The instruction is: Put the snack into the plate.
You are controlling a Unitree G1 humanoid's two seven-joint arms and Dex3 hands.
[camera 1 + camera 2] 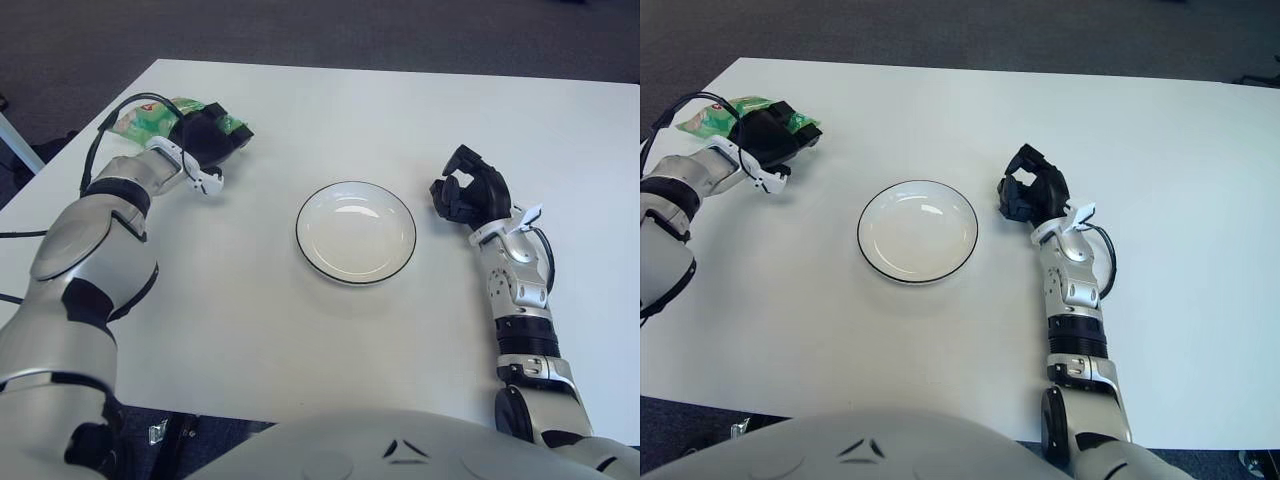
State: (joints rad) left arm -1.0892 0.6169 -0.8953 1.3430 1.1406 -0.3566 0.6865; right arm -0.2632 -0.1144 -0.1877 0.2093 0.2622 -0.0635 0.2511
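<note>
In the left eye view, I have the left robot hand (pixel 207 140) laid over the green snack packet (pixel 150 118) at the far left corner of the white surface (pixel 300 340), its dark fingers curled around the packet's right end. The packet's long axis runs roughly left to right, with most of the green sticking out on the hand's left. The plate (pixel 355 232) sits bare at the middle, to the right of that hand and nearer to me, so I judge the carry goes rightward and toward the robot. The right robot hand (pixel 468 192) shows just right of the plate, fingers curled on nothing. In the right eye view, the left robot hand (pixel 770 135) covers the packet's middle, so I cannot tell how firm the grip is, or whether the packet is lifted.
</note>
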